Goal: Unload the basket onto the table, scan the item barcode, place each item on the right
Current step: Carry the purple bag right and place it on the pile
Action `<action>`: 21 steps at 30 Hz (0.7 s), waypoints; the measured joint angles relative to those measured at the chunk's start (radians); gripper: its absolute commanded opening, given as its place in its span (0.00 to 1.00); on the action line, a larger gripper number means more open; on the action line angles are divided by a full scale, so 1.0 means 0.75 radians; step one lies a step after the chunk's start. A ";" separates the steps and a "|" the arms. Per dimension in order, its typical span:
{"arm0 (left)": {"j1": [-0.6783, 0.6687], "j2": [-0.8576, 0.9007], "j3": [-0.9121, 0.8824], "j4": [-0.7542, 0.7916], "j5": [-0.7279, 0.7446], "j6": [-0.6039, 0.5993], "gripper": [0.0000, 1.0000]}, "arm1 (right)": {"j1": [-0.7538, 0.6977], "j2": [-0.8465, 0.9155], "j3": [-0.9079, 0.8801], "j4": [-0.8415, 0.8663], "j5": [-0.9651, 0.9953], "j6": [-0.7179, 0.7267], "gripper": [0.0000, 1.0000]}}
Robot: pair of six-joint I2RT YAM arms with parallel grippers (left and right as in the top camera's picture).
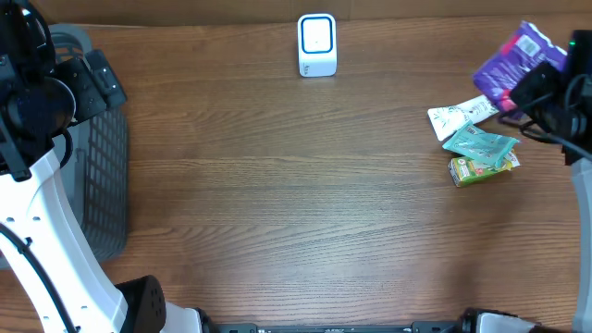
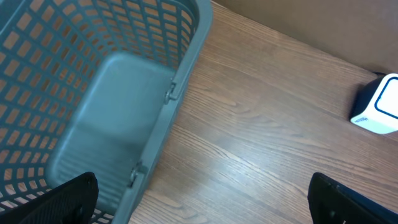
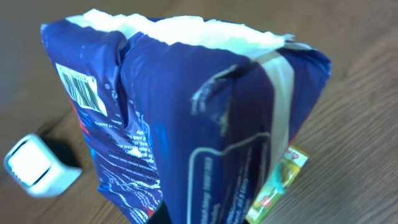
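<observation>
Closest to the right wrist camera, the purple packet [image 3: 186,124] fills the frame, clamped in the right gripper [image 1: 538,91], its barcode [image 3: 81,87] at upper left. Beyond, at lower left, the scanner [image 3: 37,165] stands well apart. So pickup looks done and letting the packet go remains. The left gripper [image 2: 202,199] hangs spread wide beside the basket [image 2: 186,62].

On table [image 1: 277,185]: scanner [image 1: 316,44] at 12 o'clock, basket [image 1: 102,166] at 9. Approx 3 o'clock, pile of 3: pouch [image 1: 460,117] rearmost, packet [image 1: 481,145] atop carton [image 1: 481,169] in front. At 2, bag [image 1: 513,65], held above table by right gripper.
</observation>
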 measured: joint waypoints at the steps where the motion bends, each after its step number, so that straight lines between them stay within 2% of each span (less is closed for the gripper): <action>1: 0.000 0.000 0.000 -0.001 0.000 0.000 1.00 | -0.022 0.021 -0.033 0.025 -0.006 0.017 0.04; 5: 0.001 0.000 0.000 0.000 0.000 0.000 1.00 | -0.091 0.135 -0.158 0.128 -0.071 0.054 0.04; 10: 0.001 0.000 0.000 0.000 0.000 0.000 0.99 | -0.131 0.261 -0.204 0.115 -0.160 0.076 0.04; 11: 0.000 0.000 0.000 0.000 0.000 0.000 1.00 | -0.132 0.271 -0.204 0.115 -0.170 0.076 0.08; 12: 0.000 0.000 0.000 0.000 0.000 0.000 1.00 | -0.132 0.273 -0.204 0.115 -0.180 0.079 0.16; 14: 0.000 0.000 0.000 0.000 0.000 0.000 1.00 | -0.132 0.273 -0.204 0.117 -0.194 0.090 0.46; 15: 0.000 0.000 0.000 0.000 0.000 0.000 1.00 | -0.132 0.273 -0.204 0.118 -0.202 0.089 0.54; 19: 0.000 0.000 0.000 -0.001 0.000 0.000 1.00 | -0.132 0.273 -0.204 0.115 -0.218 0.094 0.71; 21: 0.001 0.000 0.000 0.000 0.000 0.000 1.00 | -0.132 0.273 -0.204 0.106 -0.222 0.093 0.73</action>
